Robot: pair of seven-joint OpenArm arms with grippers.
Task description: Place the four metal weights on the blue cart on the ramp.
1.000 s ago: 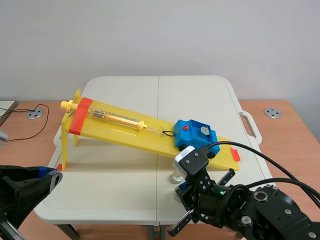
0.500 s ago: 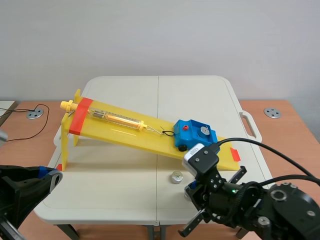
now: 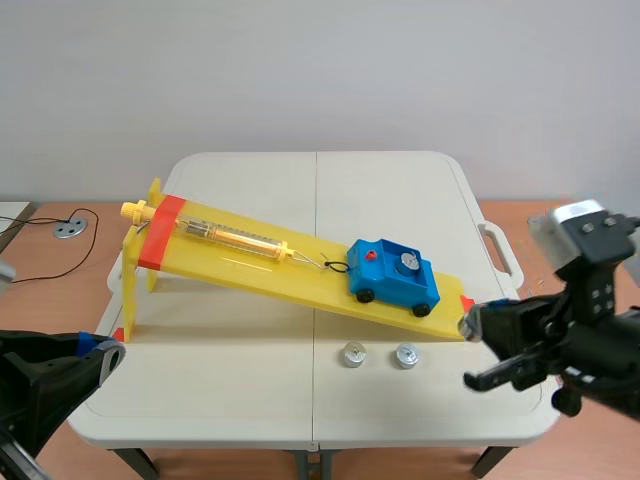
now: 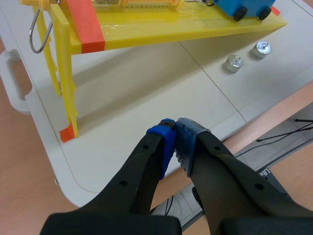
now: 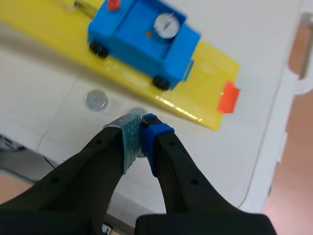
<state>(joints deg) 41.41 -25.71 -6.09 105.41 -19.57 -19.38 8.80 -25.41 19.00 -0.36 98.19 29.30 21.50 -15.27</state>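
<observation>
Blue cart [image 3: 393, 280] sits on the low end of the yellow ramp [image 3: 290, 275], which slopes down toward the table's right edge. A cord hooks the cart to a spring scale [image 3: 235, 238] lying higher up the slope. One metal weight [image 3: 406, 263] rests in the cart's tray, beside a red knob [image 3: 371, 257]. Two more weights lie on the table [image 3: 250, 400] between the ramp's foot and the near edge, side by side but apart: the left one [image 3: 351, 354] and the right one [image 3: 406, 355]. A fourth is held at the right gripper's fingertips. Right gripper [image 5: 141, 131] hangs above the table toward the near right corner, off to the right of the loose pair. Its pads are closed on the thin top of a metal weight, and in the right wrist view the nearer weight is half hidden behind their tips. Left gripper [image 4: 174, 139] is clenched on nothing, parked low past the near left corner, well away from ramp and weights. Judgement: loading is partly done, one weight aboard and at least two to go, and the step in hand is carrying the held weight to the cart. The next move calls for the right fingers to move up to the cart's tray and part there. The lift to the tray must be gentle, since a nudge could roll the cart on its slope.
</observation>
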